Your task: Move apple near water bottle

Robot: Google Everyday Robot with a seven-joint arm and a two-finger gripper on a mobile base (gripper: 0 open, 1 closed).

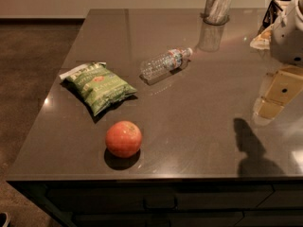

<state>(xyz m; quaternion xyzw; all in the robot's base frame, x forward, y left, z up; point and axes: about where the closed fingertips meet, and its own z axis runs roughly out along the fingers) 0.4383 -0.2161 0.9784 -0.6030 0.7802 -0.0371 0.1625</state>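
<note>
Hanging at the table's (199,119) right edge, the gripper (289,30), state unclear, is well apart from the apple (123,138).

Seen only at the upper right edge of the frame: white arm (299,4) ending in the gripper (287,36), largely cropped.

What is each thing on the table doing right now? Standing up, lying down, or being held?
apple: sitting on the table, not held.
water bottle: lying on its side, cap on.
chip bag: lying flat.
grey holder: standing upright.
gripper: at the far right edge, away from the apple.
</note>
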